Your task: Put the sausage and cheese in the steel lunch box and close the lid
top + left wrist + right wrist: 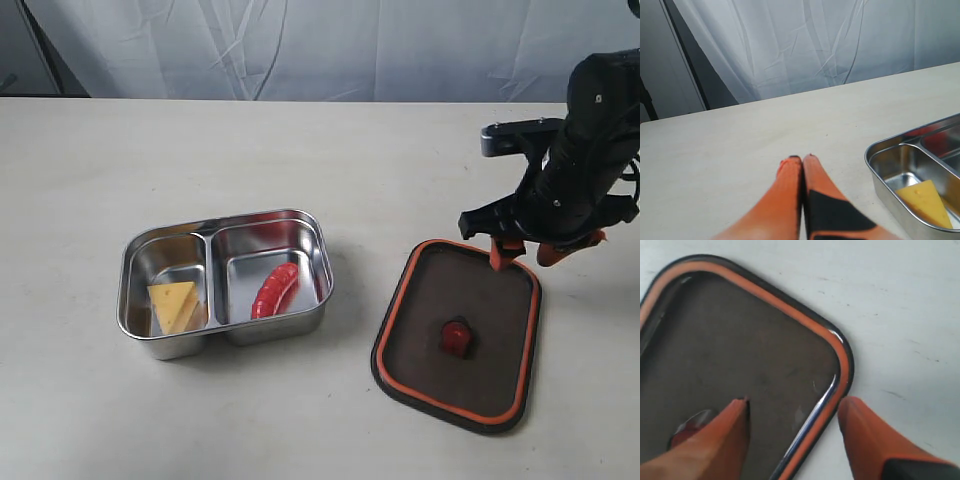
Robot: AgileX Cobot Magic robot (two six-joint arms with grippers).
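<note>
Status: cheese (175, 304) lies in the left compartment of the box (240, 272) and sausage (275, 290) lies slantwise in the right one. Both look below the rim, so only the closing is left.

Lid (480, 300) lies flat on the table (300, 150), to the right of the box and apart from it. Its orange seal faces up and the red valve (456, 337) is at its centre. Judged: it rests underside up.

Right gripper (523, 256) is over the lid's far right corner with its jaws about half open and nothing held. Wrist view: 1 finger (715, 435) is inside the rim and the other (870, 435) is outside on the table side, so the gripper (796, 402) straddles the rim.

Left gripper (801, 159) has its fingers pressed together and empty, held high and pointing nearly level.

Step in hand: grasp the lid. Notes for doing it well:
1. Lower until both pads bracket the rim wall, then close squarely; a pinch on the seal alone may slip
2. The hold is near a corner, so expect the lid to droop; lift slowly and well clear of the table
3. Turn it seal-down before carrying it over
4. Match the box's slight skew, seat 1 edge first, then press flat
5. The box is light and may slide; the left gripper could steady it

Writing: no brand, label or text readable in any of the 3 views
</note>
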